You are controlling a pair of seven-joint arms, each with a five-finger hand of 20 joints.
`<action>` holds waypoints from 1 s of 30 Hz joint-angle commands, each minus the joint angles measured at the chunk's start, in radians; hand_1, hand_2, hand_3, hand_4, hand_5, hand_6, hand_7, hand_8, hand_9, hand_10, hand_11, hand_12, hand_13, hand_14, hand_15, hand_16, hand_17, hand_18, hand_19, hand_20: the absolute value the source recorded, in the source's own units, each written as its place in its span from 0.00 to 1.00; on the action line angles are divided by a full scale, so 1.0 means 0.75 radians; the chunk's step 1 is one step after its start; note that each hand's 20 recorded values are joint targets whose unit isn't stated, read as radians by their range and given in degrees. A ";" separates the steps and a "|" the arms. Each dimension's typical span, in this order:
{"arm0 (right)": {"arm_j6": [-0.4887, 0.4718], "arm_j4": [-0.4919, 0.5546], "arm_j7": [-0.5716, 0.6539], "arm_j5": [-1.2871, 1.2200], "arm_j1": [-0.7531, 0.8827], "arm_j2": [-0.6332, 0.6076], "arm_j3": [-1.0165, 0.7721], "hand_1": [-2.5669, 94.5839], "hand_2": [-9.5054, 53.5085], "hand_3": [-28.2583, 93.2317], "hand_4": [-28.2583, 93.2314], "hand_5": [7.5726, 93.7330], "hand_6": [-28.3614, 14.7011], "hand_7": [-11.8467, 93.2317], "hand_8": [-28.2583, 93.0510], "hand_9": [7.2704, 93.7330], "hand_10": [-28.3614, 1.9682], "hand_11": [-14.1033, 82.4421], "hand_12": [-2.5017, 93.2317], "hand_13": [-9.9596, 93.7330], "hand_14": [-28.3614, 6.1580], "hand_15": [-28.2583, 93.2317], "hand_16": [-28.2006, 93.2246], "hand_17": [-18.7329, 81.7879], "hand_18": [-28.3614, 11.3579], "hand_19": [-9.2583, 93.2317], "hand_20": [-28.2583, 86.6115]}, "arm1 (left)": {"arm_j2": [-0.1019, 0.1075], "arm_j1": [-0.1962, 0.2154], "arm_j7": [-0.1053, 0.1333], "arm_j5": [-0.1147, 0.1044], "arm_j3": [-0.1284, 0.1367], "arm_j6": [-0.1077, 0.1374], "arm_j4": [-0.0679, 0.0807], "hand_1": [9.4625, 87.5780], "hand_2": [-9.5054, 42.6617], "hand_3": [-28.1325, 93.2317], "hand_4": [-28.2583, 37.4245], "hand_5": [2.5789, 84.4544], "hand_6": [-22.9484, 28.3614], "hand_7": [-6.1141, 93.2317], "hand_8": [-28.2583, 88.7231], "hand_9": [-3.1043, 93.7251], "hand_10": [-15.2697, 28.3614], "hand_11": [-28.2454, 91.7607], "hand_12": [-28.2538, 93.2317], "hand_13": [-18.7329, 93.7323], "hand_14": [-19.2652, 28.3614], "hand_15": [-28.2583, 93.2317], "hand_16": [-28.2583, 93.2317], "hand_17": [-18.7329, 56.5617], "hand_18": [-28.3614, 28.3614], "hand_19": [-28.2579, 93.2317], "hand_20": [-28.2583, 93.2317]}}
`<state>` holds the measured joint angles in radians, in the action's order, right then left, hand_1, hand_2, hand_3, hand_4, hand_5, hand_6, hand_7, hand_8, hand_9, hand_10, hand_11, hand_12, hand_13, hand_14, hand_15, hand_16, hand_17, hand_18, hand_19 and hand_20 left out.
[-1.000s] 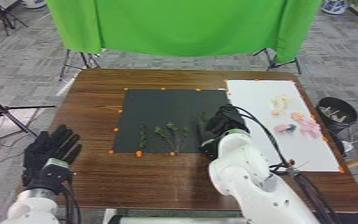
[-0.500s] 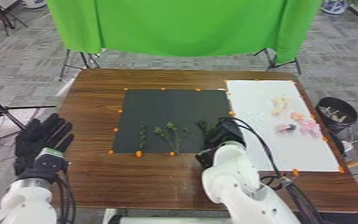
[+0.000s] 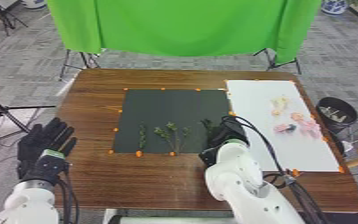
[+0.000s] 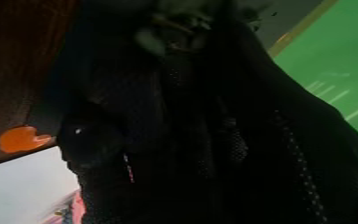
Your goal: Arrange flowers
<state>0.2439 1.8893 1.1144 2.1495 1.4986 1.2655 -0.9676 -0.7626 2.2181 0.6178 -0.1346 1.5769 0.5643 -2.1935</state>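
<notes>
Work is in the foliage-laying stage. On the tabletop [image 3: 158, 187], a dark mat [image 3: 171, 105] carries a narrow sprig [image 3: 143, 136] toward its left and a branched sprig [image 3: 173, 128] beside it, both lying with their stems toward the robot. A third sprig [image 3: 207, 123] is at the right hand [image 3: 232, 134], near the mat's right edge; its leaves lie at the hand's tips. The right hand's fingers still grip this sprig. The left hand [image 3: 39, 146] is off the mat at the left side, its fingers extended and holding nothing. Completed: two sprigs are laid side by side in the lower part of the mat. In hand: setting the third sprig in line with them, judged nearly complete. Remaining: the yellow blossoms [image 3: 280, 103] and pink blossoms [image 3: 307, 124] lie on the white sheet [image 3: 291, 157], to the right of the mat; none is on the mat. Transfer of the blossoms to the sprigs is presumably the next stage. Release the sprig, then withdraw the right hand straight up, as its glove may drag the leaves.
</notes>
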 commanded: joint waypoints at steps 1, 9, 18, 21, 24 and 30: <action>0.029 0.034 0.004 -0.074 0.021 -0.034 0.015 0.52 0.00 0.83 0.06 0.69 0.48 0.47 0.33 0.79 0.33 0.46 0.28 0.84 0.45 0.72 0.45 0.65 0.07 1.00 0.55 | 0.010 0.009 -0.007 0.003 0.022 -0.055 0.013 0.25 0.53 0.84 0.00 0.56 0.65 0.30 0.14 0.47 0.73 0.46 0.31 0.44 0.77 0.63 0.14 0.17 0.77 0.60 0.29; 0.027 0.052 -0.011 -0.043 0.020 -0.042 0.034 0.46 0.00 0.86 0.07 0.69 0.46 0.37 0.28 0.78 0.29 0.44 0.24 0.83 0.42 0.72 0.44 0.64 0.06 1.00 0.54 | 0.011 -0.011 0.000 -0.001 -0.002 -0.061 0.013 0.25 0.53 0.85 0.00 0.56 0.65 0.29 0.14 0.47 0.72 0.46 0.31 0.44 0.77 0.62 0.14 0.17 0.77 0.60 0.28; 0.023 0.052 -0.088 0.099 0.022 -0.087 0.036 0.44 0.02 0.87 0.07 0.68 0.45 0.35 0.17 0.77 0.28 0.42 0.24 0.83 0.42 0.72 0.44 0.64 0.05 1.00 0.53 | 0.004 -0.002 -0.001 -0.001 0.003 -0.059 0.012 0.25 0.53 0.84 0.00 0.56 0.65 0.29 0.14 0.47 0.72 0.46 0.31 0.44 0.76 0.62 0.14 0.17 0.77 0.60 0.29; -0.089 0.060 -0.171 0.202 0.038 -0.112 0.032 0.44 0.02 0.87 0.07 0.68 0.45 0.36 0.17 0.76 0.27 0.42 0.24 0.82 0.42 0.72 0.44 0.63 0.06 1.00 0.53 | 0.006 0.016 0.010 -0.008 0.011 -0.060 0.007 0.25 0.54 0.84 0.00 0.56 0.65 0.29 0.14 0.47 0.72 0.46 0.31 0.44 0.76 0.62 0.14 0.17 0.77 0.60 0.29; -0.101 0.100 -0.315 0.155 0.076 -0.143 0.008 0.43 0.03 0.88 0.07 0.68 0.46 0.36 0.16 0.75 0.27 0.42 0.24 0.81 0.41 0.72 0.44 0.62 0.06 1.00 0.53 | 0.002 0.017 0.005 0.000 0.016 -0.061 0.007 0.25 0.54 0.84 0.00 0.56 0.65 0.29 0.14 0.47 0.72 0.46 0.31 0.44 0.77 0.62 0.14 0.17 0.77 0.60 0.29; -0.350 0.147 -0.707 -0.109 0.159 -0.141 -0.130 0.44 0.24 0.87 0.04 0.65 0.48 0.39 0.26 0.73 0.31 0.42 0.24 0.77 0.40 0.74 0.45 0.57 0.13 1.00 0.52 | 0.011 0.024 0.023 -0.010 0.008 -0.058 0.006 0.25 0.54 0.84 0.00 0.56 0.65 0.29 0.14 0.47 0.72 0.46 0.31 0.44 0.76 0.62 0.14 0.17 0.78 0.60 0.29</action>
<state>0.1119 1.9622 0.8349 2.2818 1.5564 1.1724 -0.9886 -0.7553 2.2218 0.6215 -0.1365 1.5847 0.5298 -2.1856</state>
